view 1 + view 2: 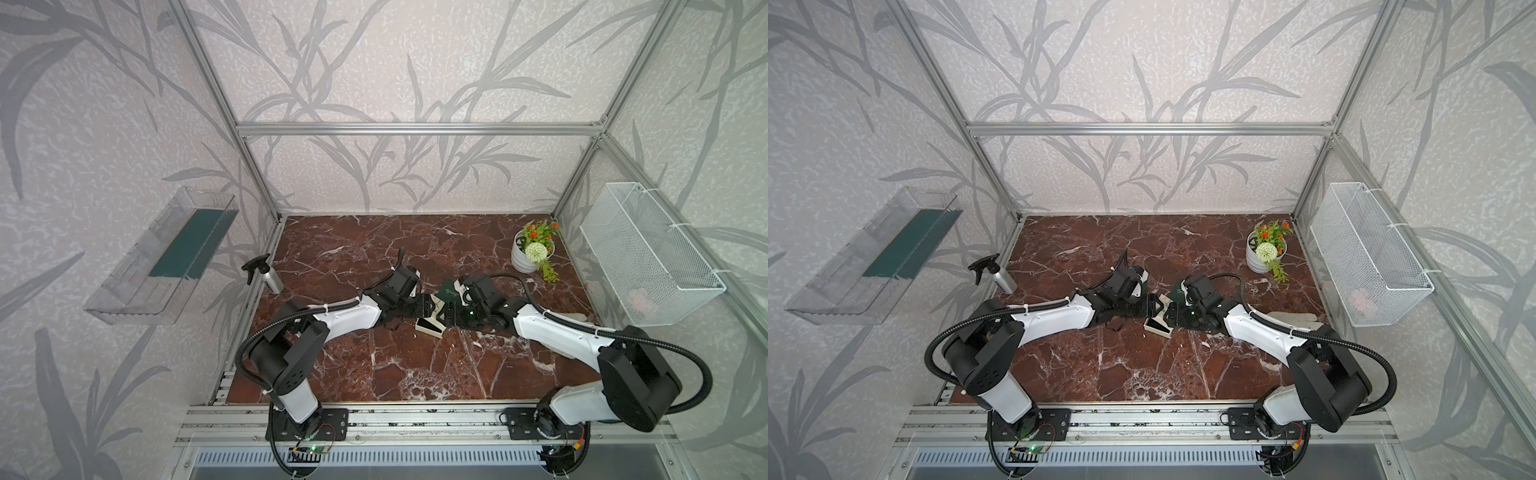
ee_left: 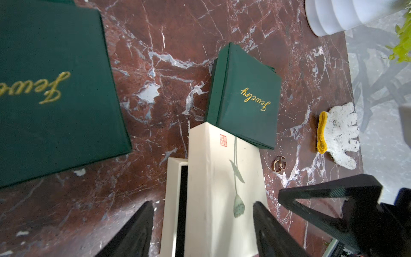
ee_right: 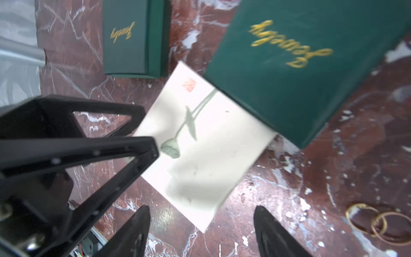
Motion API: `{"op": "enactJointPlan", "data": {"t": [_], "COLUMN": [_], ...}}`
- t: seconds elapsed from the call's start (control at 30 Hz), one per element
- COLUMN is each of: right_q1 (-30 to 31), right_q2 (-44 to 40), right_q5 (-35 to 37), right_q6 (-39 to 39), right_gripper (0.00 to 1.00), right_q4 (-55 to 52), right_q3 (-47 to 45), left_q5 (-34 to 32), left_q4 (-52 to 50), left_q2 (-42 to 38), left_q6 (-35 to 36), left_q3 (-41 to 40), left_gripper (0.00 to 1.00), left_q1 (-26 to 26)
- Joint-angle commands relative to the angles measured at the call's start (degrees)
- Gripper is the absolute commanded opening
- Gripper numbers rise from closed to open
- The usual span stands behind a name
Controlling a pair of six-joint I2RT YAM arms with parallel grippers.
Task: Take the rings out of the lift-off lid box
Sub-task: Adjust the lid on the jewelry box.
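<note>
A few thin gold-toned metal rings [image 2: 279,165] are lying on the red marble tabletop [image 2: 155,44] just beside the cream lotus-printed cardboard box [image 2: 173,189], so removal is looking largely done, though the box's inside is hidden. The left gripper [image 2: 202,203] is straddling the box's skewed lid [image 2: 224,222]; I cannot tell whether it is pinching. The right gripper [image 3: 201,208] is hovering spread and empty near the box.

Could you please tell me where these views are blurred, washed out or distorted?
Left wrist view: small green box sharp, large green box close up blurred, pot washed out. Right wrist view: soft throughout, cream box and rings smeared. Both top views: sharp and evenly lit, with wide-angle stretch toward the edges.
</note>
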Motion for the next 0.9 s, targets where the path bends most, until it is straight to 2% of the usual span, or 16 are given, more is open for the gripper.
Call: {"op": "enactJointPlan", "data": {"t": [0.0, 0.43, 0.87], "right_q1": [-1.3, -2.6, -0.7], "right_q2": [-1.5, 3.0, 5.2], "right_q5": [-2.5, -4.7, -2.7], "right_q6": [4.1, 7.4, 5.4], "right_gripper": [0.71, 0.67, 0.65], "right_q4": [4.9, 11.4, 8.7], "right_q3": [-1.7, -3.3, -0.7], "left_q5": [0.0, -1.2, -2.0], "left_q4": [-0.1, -0.5, -1.2], "left_q2": [-0.1, -1.7, -3.1], "left_q6": [-0.3, -0.5, -0.5], "left_q3": [0.8, -1.8, -3.7], "left_gripper": [0.66, 0.60, 0.57], "left_q1": [-0.4, -0.6, -0.7]}}
